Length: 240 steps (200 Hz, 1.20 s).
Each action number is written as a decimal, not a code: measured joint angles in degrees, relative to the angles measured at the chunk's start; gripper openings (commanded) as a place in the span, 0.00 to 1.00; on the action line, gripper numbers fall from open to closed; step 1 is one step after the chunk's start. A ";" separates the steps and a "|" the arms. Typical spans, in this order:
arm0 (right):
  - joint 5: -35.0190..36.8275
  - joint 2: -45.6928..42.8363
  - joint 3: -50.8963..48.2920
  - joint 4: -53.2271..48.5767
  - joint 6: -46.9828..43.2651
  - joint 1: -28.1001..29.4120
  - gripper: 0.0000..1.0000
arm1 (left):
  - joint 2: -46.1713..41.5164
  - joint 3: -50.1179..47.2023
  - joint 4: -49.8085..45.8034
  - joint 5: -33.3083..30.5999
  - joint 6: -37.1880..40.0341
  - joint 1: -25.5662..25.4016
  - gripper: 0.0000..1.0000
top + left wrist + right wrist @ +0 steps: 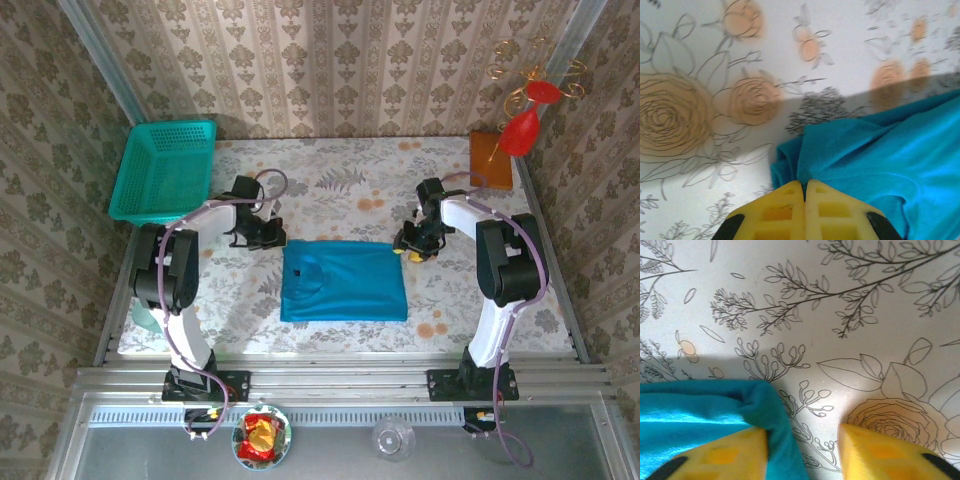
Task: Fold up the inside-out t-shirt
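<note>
We are working mid-fold: the inside-out t-shirt [343,280] is lying as a rough rectangle at the middle of the bench [480,300]. Our left hand [804,186] is pressed together, pinching its far left corner; our right hand [802,432] is standing spread around the far right corner. Next, we judge, the left needs to let go of its corner and move over the shirt's left part.

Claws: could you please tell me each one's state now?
Left claw: shut on the plain blue-teal soft cloth t-shirt.
Right claw: open, around its corner.
</note>
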 measured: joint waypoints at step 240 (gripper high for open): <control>-15.54 4.35 4.48 1.36 1.46 5.70 0.55 | -12.72 -17.29 -0.66 -4.31 -8.92 -23.80 0.12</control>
